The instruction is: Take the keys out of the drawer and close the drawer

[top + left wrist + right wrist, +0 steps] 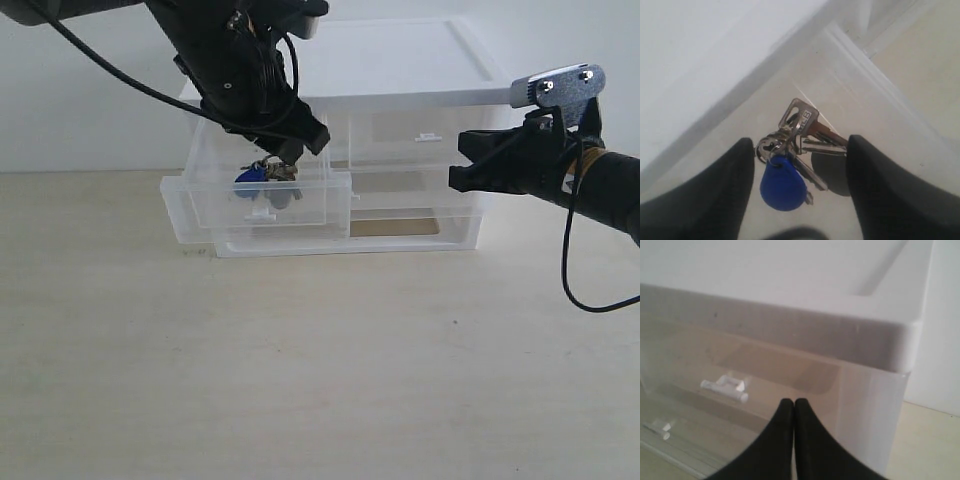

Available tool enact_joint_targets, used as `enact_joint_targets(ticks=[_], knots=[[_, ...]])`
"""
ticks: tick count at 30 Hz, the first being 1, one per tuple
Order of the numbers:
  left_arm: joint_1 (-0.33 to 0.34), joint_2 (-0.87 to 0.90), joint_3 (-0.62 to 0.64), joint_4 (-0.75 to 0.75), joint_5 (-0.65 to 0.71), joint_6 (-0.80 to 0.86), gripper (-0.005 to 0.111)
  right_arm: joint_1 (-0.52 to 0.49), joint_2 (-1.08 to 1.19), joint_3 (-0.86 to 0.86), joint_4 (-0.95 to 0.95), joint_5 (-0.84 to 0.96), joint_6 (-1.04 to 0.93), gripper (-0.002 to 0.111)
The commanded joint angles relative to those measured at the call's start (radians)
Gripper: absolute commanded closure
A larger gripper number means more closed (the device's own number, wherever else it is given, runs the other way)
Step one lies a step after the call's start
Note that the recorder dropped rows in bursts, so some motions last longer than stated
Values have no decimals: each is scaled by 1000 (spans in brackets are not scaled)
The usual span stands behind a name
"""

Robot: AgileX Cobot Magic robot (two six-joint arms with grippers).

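Keys (pixel 790 157) are found inside the pulled-out drawer (pixel 205 212), the left one of the top pair. No part of the task can yet be counted as finished: the bunch is not yet lifted out and the drawer is not yet shut. The left gripper (pixel 801 150) is positioned in the drawer with its fingers spread, one on each side of the bunch and not closed on it, so a grasp is judged to be the step in hand. The right gripper (pixel 794 410) is held empty, fingers pressed together, in front of the unit's (pixel 470 95) right side. The bunch is made up of several silver-grey keys fanned on a ring, with a rounded blue fob attached.
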Motion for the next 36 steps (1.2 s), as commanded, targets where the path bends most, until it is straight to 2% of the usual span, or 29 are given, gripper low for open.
enact_joint_targets(ticks=[1,17,19,20,22,28,36], knots=[[1,27,-8,1,0,-11,56,-8,3,-16,70,14,5,108],[1,69,-8,13,0,-11,58,-8,3,-16,72,17,5,108],[1,69,-8,15,8,7,66,-8,3,-16,72,17,5,108],[1,69,-8,15,13,18,75,-8,3,-16,72,17,5,108],[1,69,-8,15,11,41,102,-8,3,-16,72,17,5,108],[1,55,-8,84,0,36,102,-8,3,-16,72,17,5,108],[-2,-51,-8,90,-52,32,102,-8,3,-16,74,17,-3,108]])
